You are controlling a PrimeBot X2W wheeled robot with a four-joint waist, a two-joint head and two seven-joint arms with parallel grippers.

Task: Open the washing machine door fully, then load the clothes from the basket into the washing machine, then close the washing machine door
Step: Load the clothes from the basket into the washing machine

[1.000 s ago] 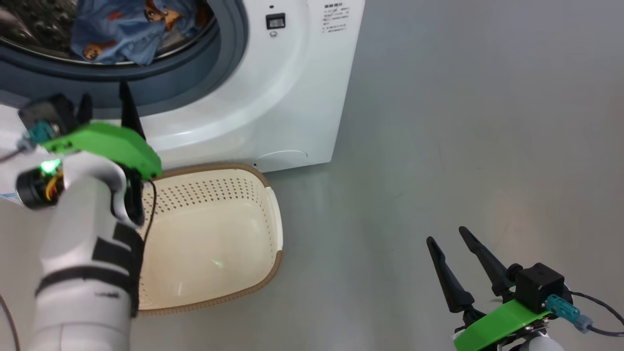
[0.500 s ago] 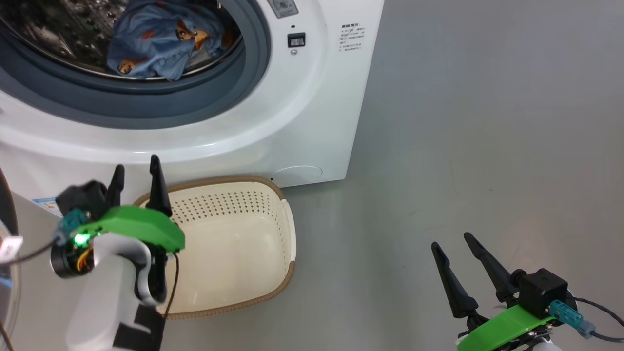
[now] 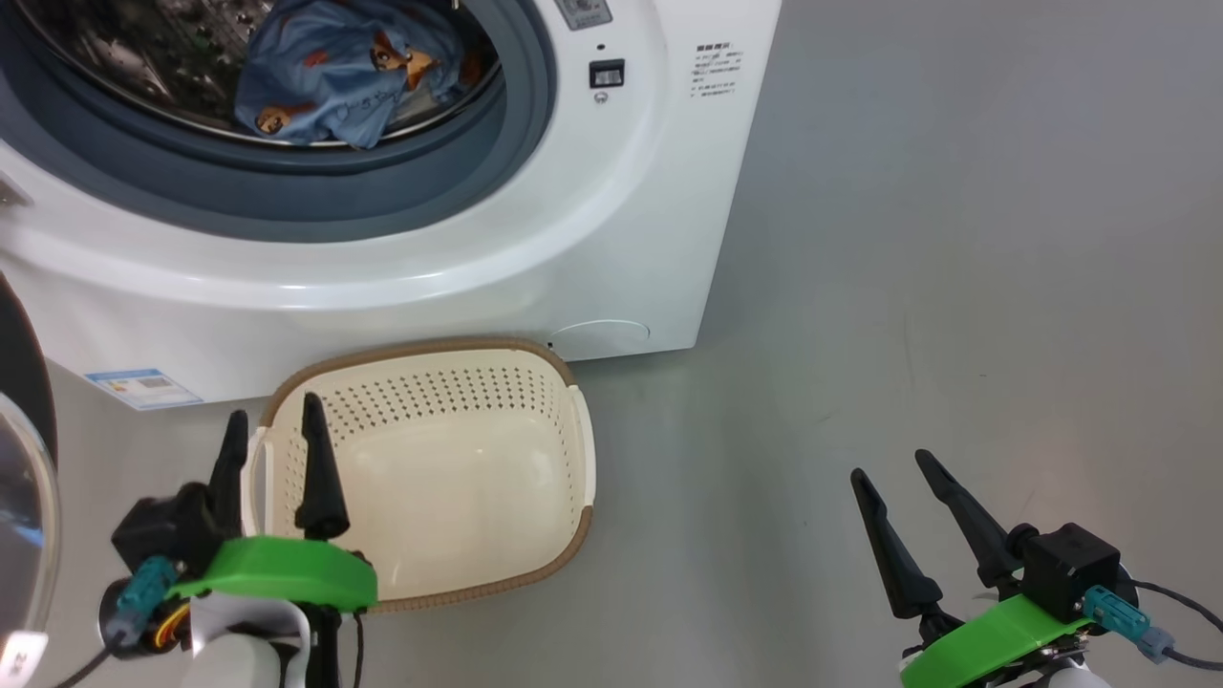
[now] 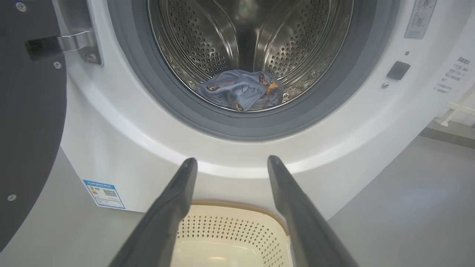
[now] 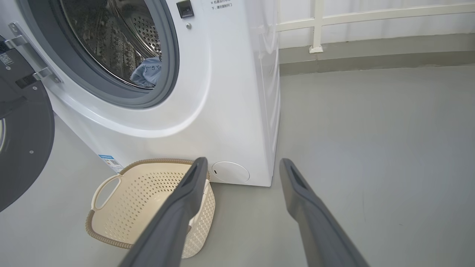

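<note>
clothes = blue bundle with orange prints, lying inside the steel drum at its near lower edge, just behind the grey gasket; washing machine stands on the grey floor with its opening uncovered; washing machine door swung out to the left, hanging on its metal hinge, dark inner face toward the left wrist view; basket on the floor just in front of the machine, below the opening, brown rim up; blue label sticker low on the machine front, left of the basket; left hand at the basket's left end, fingers spread wide, holding nothing, pointing toward the machine; right hand far right over bare floor, well apart from basket and machine, fingers also spread wide, holding nothing
</note>
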